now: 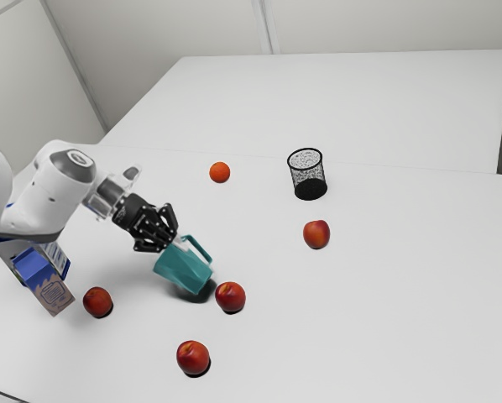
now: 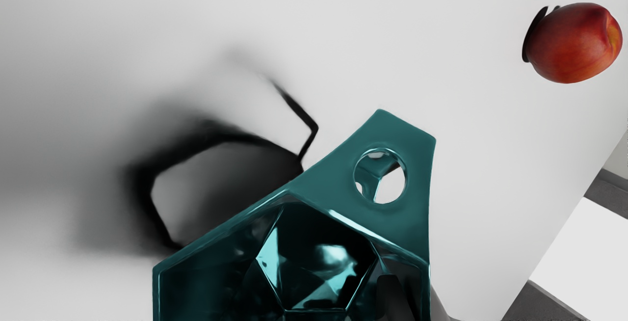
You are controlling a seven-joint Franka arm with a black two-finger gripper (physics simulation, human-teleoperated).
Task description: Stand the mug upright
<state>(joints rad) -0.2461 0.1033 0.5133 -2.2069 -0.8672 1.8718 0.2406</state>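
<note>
Teal mug (image 2: 206, 281) nearest the wrist camera: it hangs tilted just above the surface (image 1: 385, 319), mouth toward the tool (image 1: 169, 243), bottom end (image 1: 196, 285) slanting down toward the nearby peach (image 1: 230, 297). The tool pinches the mug's wall, 1 finger inside and 1 outside. Best to keep that grip firm, turn the wrist slowly until the bottom is level, clear of the peach, then lower gently and release only once it sits flat.

Mug (image 1: 182, 269) near a peach (image 1: 230, 297)
</note>
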